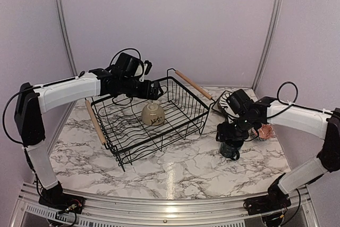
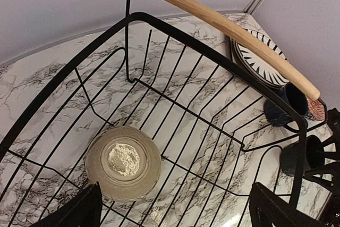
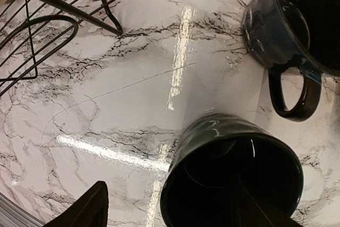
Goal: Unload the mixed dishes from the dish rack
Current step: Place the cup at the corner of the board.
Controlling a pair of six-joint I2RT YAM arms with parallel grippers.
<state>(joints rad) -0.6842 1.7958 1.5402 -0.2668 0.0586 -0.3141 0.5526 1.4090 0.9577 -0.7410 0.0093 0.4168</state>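
Note:
The dish rack [image 1: 183, 111] stands mid-table, and a cream bowl [image 1: 152, 114] lies upside down on its wires. My left gripper [image 1: 154, 91] hovers wide open above that bowl [image 2: 123, 162], with nothing between its fingertips [image 2: 74, 211]. Right of the rack, a dark mug [image 3: 234, 179] stands upright on the marble. My right gripper [image 3: 170, 200] is open over it: one finger reaches inside the mug, the other finger [image 3: 85, 208] stays clear of its wall. A second dark mug [image 3: 297, 30] stands just beyond. A striped plate [image 2: 260, 59] lies behind the rack's wooden handle [image 2: 239, 35].
A pinkish patterned bowl [image 1: 264, 131] sits right of the mugs, under my right arm. The rack's near corner [image 3: 42, 25] is left of the right gripper. Grey walls close the back and sides, and a metal rail runs along the near table edge [image 1: 170, 206].

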